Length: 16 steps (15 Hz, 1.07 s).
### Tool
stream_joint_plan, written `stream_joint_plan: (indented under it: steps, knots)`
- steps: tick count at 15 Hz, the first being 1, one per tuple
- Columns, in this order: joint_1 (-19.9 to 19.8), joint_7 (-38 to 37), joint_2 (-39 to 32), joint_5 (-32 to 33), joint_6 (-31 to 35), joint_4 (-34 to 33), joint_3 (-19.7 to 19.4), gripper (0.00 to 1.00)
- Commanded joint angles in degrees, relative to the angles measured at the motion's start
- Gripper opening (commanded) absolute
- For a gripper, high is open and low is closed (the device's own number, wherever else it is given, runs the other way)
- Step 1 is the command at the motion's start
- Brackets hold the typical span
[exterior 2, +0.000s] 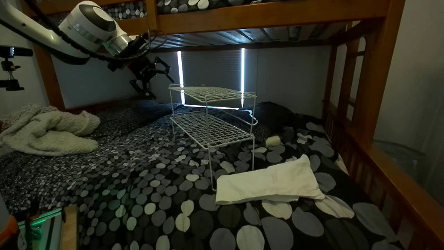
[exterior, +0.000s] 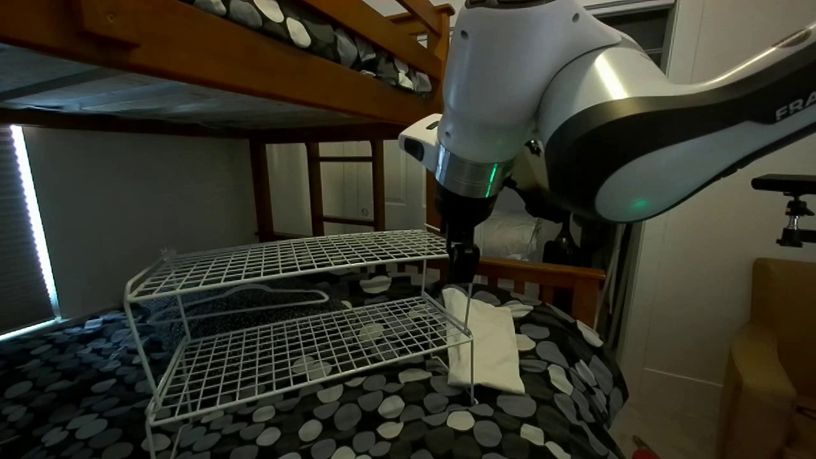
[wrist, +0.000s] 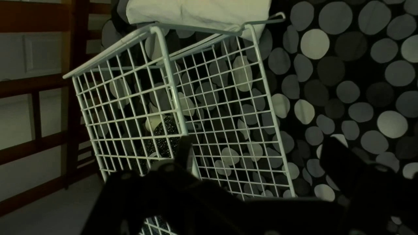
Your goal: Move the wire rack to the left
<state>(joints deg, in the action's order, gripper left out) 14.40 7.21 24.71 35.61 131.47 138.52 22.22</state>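
The white two-tier wire rack [exterior: 299,261] stands upright on the dotted bedding; it also shows in an exterior view [exterior 2: 211,93] and in the wrist view [wrist: 178,104]. My gripper [exterior 2: 163,89] is open, its fingers wide apart with nothing between them. In that exterior view it hangs beyond the left end of the top tier, near its height. In an exterior view the gripper [exterior: 462,271] covers the right end of the top tier. In the wrist view, one finger of the gripper [wrist: 258,143] overlaps the top tier's rail and the other is over bedding. I cannot tell whether it touches.
The wooden bunk frame [exterior 2: 270,15] and upper bunk overhang the bed. A folded white cloth [exterior: 484,344] lies by one end of the rack. A pale hanger [exterior: 255,290] shows behind the rack's lower tier. A cream blanket [exterior 2: 52,132] lies bunched on the bed.
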Motion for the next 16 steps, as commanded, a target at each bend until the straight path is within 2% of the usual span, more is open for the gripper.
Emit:
stream_joint_plan:
  steps: [1, 2, 3, 6, 12, 16]
  knots:
    - [0.95, -0.23, -0.19, 0.43, -0.33, -0.16, -0.82, 1.00]
    - [0.95, -0.21, -0.19, 0.44, -0.33, -0.18, -0.82, 1.00]
    - [-1.18, -2.37, -0.48, 6.08, -0.55, -0.15, 1.06, 1.00]
    - [-1.81, -6.76, -1.61, 15.38, 0.81, 0.02, 2.28, 1.00]
    - [-0.67, -19.95, -6.56, 32.60, 1.39, 0.11, 1.76, 1.00]
    - [0.21, -28.96, -10.82, 43.82, 4.64, -0.62, 0.52, 1.00]
